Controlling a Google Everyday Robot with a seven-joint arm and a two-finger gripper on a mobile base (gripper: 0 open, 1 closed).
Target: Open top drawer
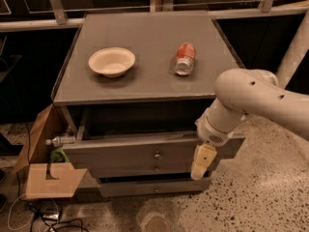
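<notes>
The grey cabinet point(145, 37) stands in the middle of the camera view. Its top drawer point(116, 153) is the widest grey front, with a small round metal knob point(157, 154) at its centre. It stands pulled out from the cabinet, with a dark open gap above and behind its front. Two shorter drawers point(145, 186) with like knobs sit below it. My gripper point(202, 162) hangs down from the white arm point(251, 98) in front of the top drawer's right end, to the right of the knob and apart from it.
A cream bowl point(112, 61) and a red can point(184, 58) lying on its side rest on the cabinet top. A cardboard box point(48, 180), a plastic bottle point(60, 140) and floor cables point(46, 216) sit at the left. A white post point(294, 52) stands at the right.
</notes>
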